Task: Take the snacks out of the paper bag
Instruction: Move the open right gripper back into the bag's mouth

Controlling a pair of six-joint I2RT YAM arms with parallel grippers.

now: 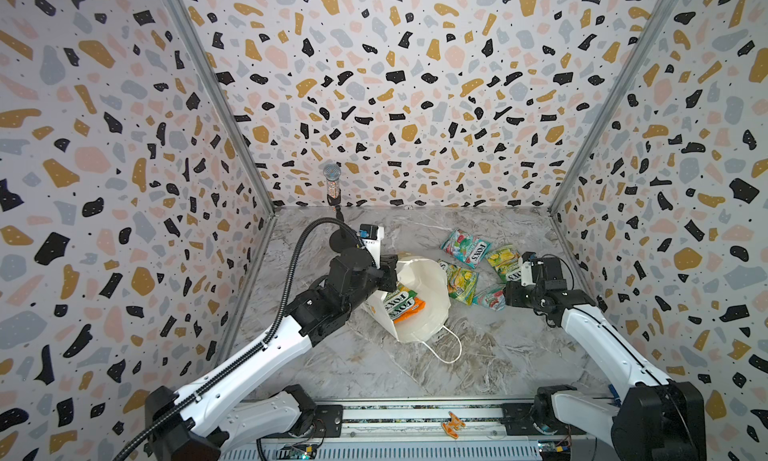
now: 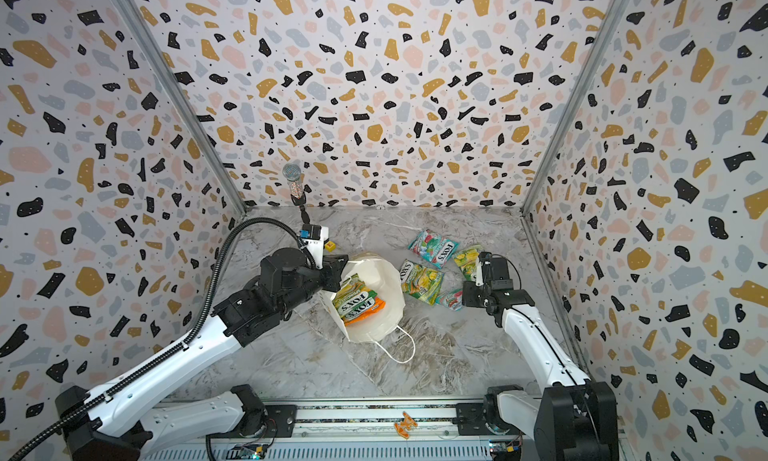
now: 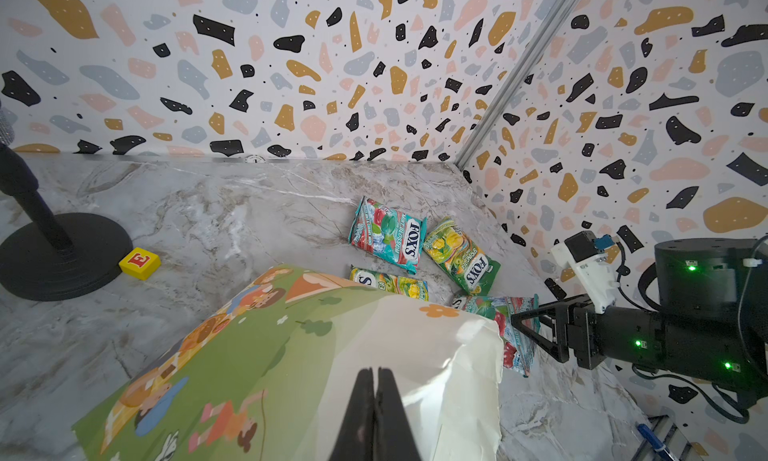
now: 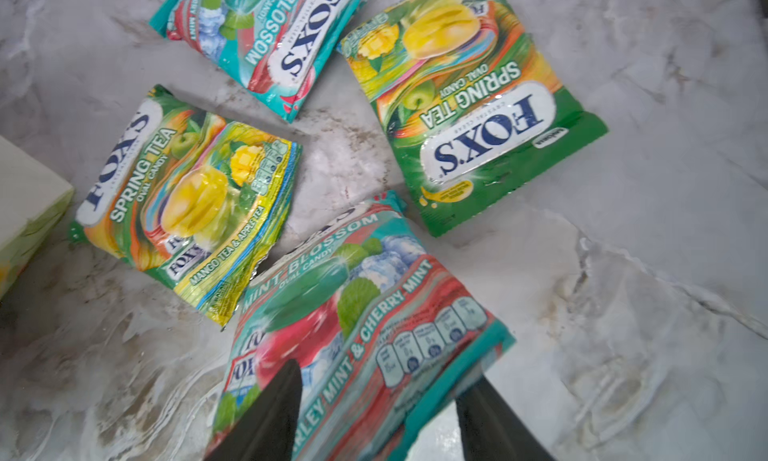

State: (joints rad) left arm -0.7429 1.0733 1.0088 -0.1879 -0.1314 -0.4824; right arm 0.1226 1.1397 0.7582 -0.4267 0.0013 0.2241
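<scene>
The paper bag [image 1: 428, 280] lay tipped at the centre of the frame in both top views, its open mouth showing a green-yellow packet [image 1: 395, 303] on top of an orange packet [image 1: 417, 306] inside. The left tool [image 3: 375, 371] was clenched tight, its tips against the bag's printed side at the bottom of the left wrist view, apparently pinching the paper to hold the bag tilted. Four packets lay on the surface [image 1: 498, 355] right of centre: a far teal packet [image 1: 464, 247], two more green-yellow ones [image 1: 503, 263] [image 1: 462, 282], and a near teal packet [image 4: 365, 313]. The right tool [image 4: 384, 373] stood released, its jaws apart on either side of the near teal packet's end, which rested on the surface and did not look gripped. The step in hand looked like setting down the fourth packet, leaving two in the bag. Next, the right tool would need to lift clear, cross to the bag's mouth and take the top packet by an edge.
</scene>
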